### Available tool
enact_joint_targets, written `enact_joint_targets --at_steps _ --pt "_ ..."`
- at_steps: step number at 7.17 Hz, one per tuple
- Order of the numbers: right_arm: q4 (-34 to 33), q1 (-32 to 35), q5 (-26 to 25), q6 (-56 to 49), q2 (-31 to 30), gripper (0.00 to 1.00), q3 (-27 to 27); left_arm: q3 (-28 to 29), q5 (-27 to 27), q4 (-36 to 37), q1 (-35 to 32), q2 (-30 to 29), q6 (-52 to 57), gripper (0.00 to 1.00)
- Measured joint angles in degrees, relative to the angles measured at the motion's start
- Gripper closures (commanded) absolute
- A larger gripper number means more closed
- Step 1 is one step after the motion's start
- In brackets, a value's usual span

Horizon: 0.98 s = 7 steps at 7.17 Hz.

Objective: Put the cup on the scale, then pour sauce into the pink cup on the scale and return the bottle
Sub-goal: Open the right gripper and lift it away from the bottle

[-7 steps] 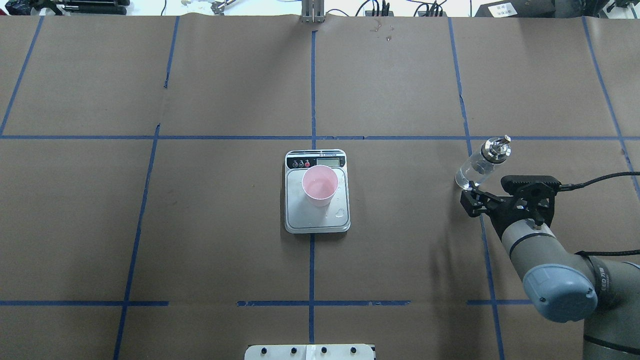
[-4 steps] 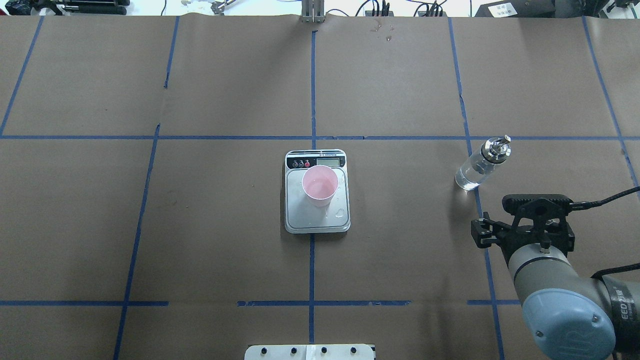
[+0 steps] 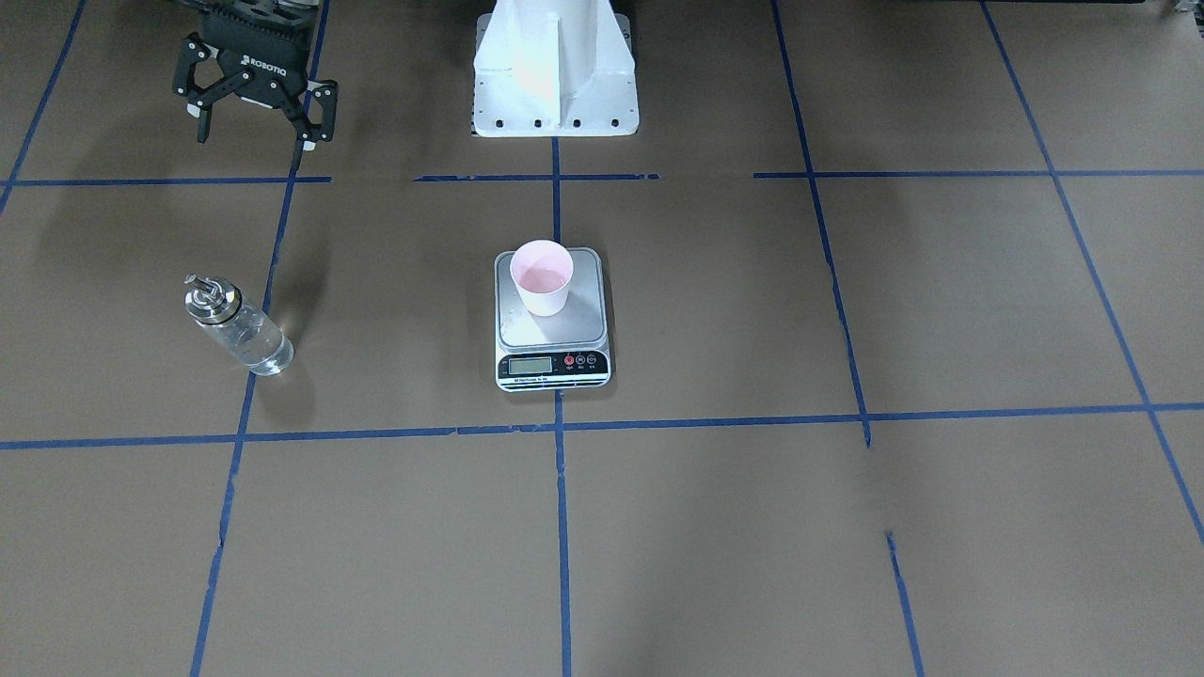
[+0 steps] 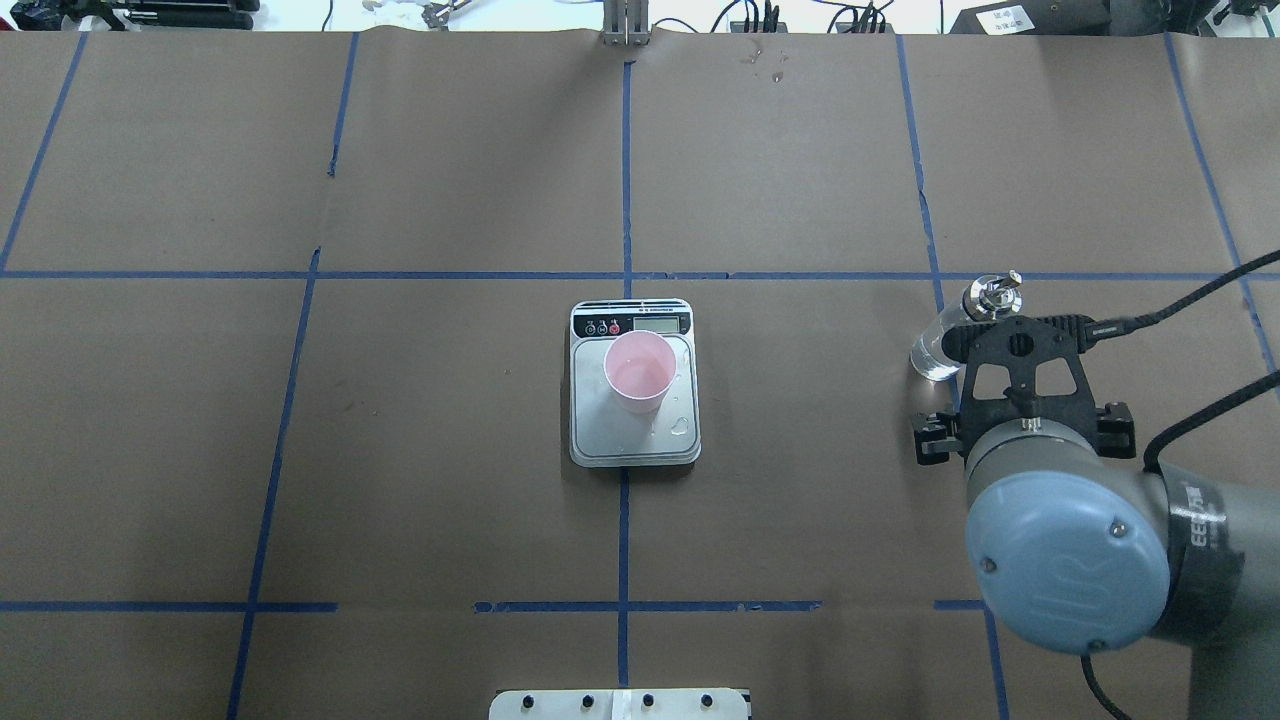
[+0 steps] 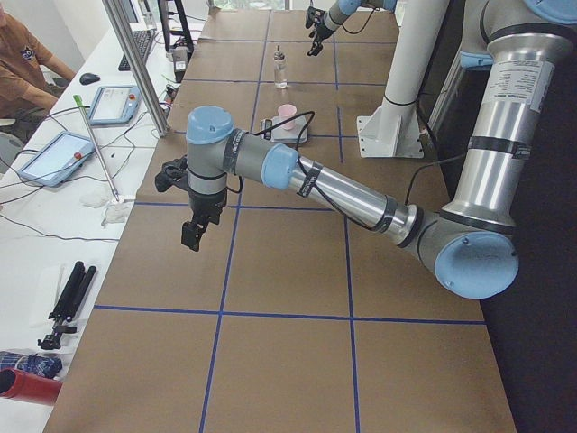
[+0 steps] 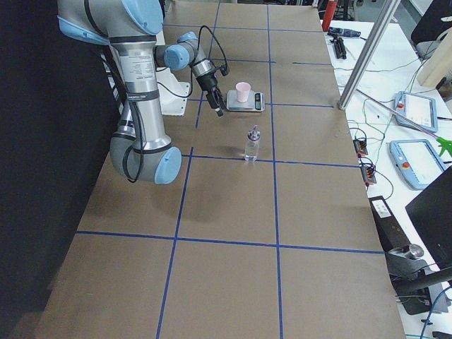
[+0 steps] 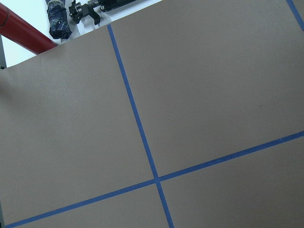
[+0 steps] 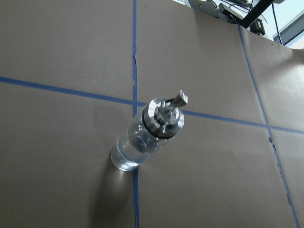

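Note:
The pink cup point(image 4: 639, 372) stands upright on the silver scale point(image 4: 630, 445), near its middle; a few clear drops lie on the platform. The glass bottle point(image 3: 240, 329) with its silver spout stands alone on a blue tape line, clear sauce point(image 8: 127, 154) in its lower part. My right gripper point(image 3: 254, 127) hangs open and empty, well back from the bottle toward the robot's base. In the overhead view the right wrist covers part of the bottle point(image 4: 935, 352). My left gripper point(image 5: 191, 234) hovers over bare table far from the scale; it is open and empty.
The white robot base point(image 3: 555, 75) sits at the table's near edge behind the scale. Blue tape lines point(image 4: 625, 180) divide the brown table cover. A side desk with tablets point(image 5: 54, 153), a metal post point(image 5: 135, 63) and a seated person point(image 5: 22, 59) lies beyond the far edge.
My right gripper has pulled back from the bottle toward the robot's base and risen, its wrist now covering part of the bottle from above. Bottle, cup and scale have not moved.

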Motion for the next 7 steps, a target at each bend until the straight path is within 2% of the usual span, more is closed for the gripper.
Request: enact_joint_targets --at_steps 2,5,7 --pt "1.9 13.6 10.1 -16.9 5.3 0.00 -5.3 -2.0 -0.1 2.6 0.0 -0.1 0.0 0.00" --pt "14.4 36.3 32.3 -42.1 6.6 0.00 -20.4 -3.6 -0.2 4.9 0.1 -0.1 0.0 0.00" --pt "18.1 48.0 45.9 -58.8 6.1 0.00 -30.3 -3.4 -0.4 7.3 0.1 0.3 0.1 0.00"
